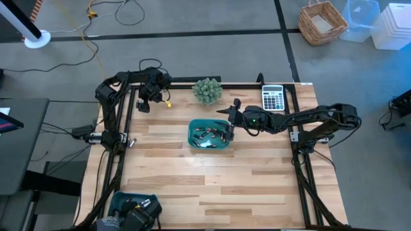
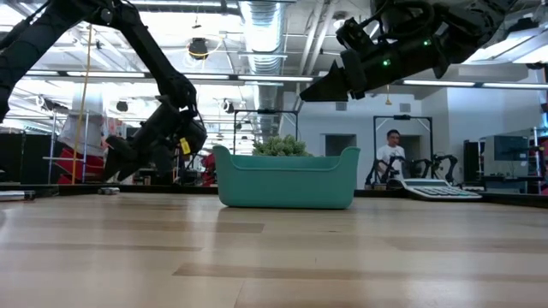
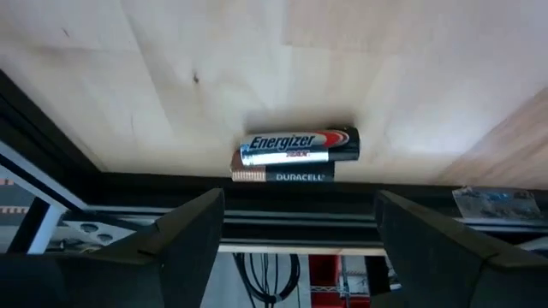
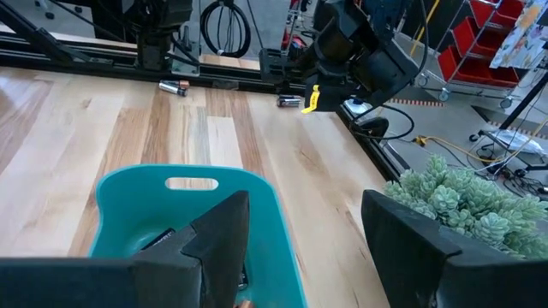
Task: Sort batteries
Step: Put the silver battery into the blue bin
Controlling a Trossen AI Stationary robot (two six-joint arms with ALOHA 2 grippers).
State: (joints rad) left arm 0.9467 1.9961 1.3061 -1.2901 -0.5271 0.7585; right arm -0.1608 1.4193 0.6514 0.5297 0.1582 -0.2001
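Batteries (image 3: pixel 295 155) on table edge, just beyond open left jaws.

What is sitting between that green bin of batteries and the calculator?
In the high view, the right gripper and its dark arm stretch across the bare wood between the teal tray and the calculator; nothing else lies there.

Tabletop (image 1: pixel 192 186): the near half is unobstructed wood except for the near left corner. The teal tray (image 1: pixel 209 135) occupies the centre, with the right gripper (image 1: pixel 229 123) above its far right rim. The plant (image 1: pixel 207 90) and calculator (image 1: pixel 273 98) obstruct the far edge.
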